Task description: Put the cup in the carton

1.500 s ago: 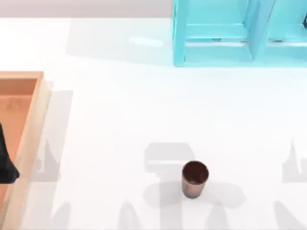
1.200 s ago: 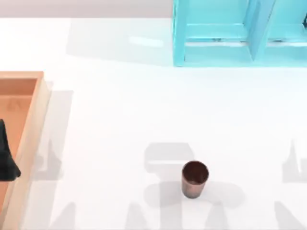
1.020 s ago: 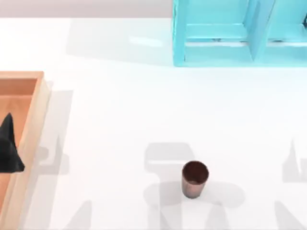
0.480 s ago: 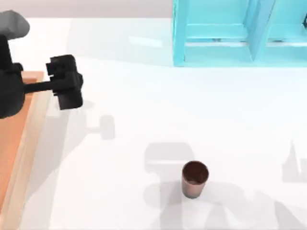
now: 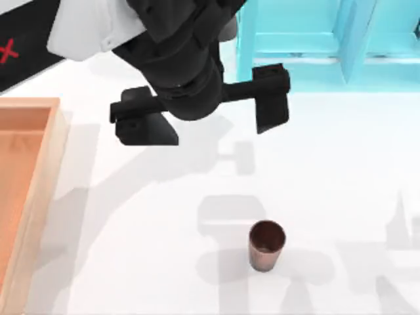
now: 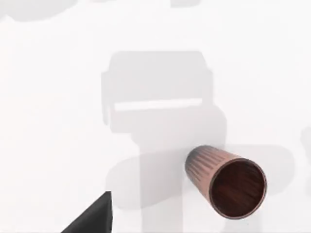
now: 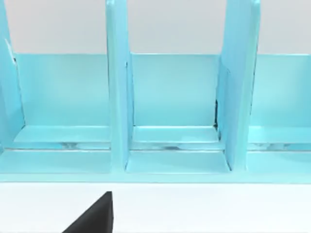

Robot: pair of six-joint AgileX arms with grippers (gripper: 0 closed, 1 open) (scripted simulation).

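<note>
A plain white table carries everything. The cup stands upright on it in the lower middle of the top view, with open tabletop all round it. The carton rests at the left edge, running out of frame. A cyan-blue shelf structure sits along the upper right edge, well apart from both.
</note>
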